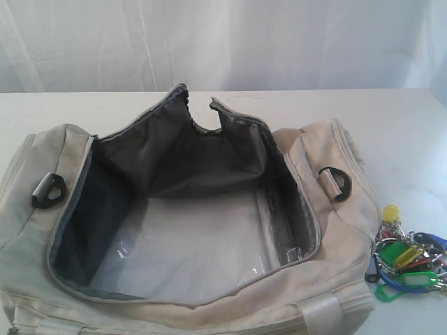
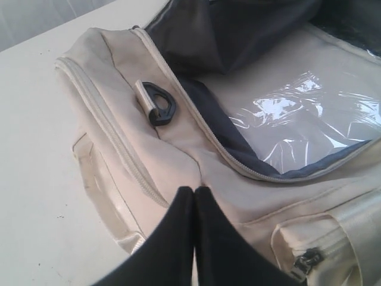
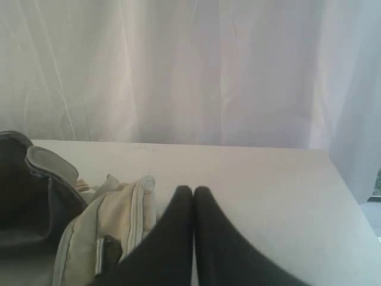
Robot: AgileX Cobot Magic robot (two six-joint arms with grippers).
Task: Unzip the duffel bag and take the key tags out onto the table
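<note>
The cream duffel bag lies unzipped on the white table, its flap folded back to show dark lining and a clear plastic sheet on the bottom. The key tags, green, yellow, blue and red, lie on the table by the bag's right end. My left gripper hangs shut and empty over the bag's left end. My right gripper is shut and empty, beside the bag's right end. Neither arm shows in the exterior view.
Black D-rings sit at the bag's ends. A zipper pull shows on a side pocket. A white curtain hangs behind the table. The table's edge lies near the right gripper.
</note>
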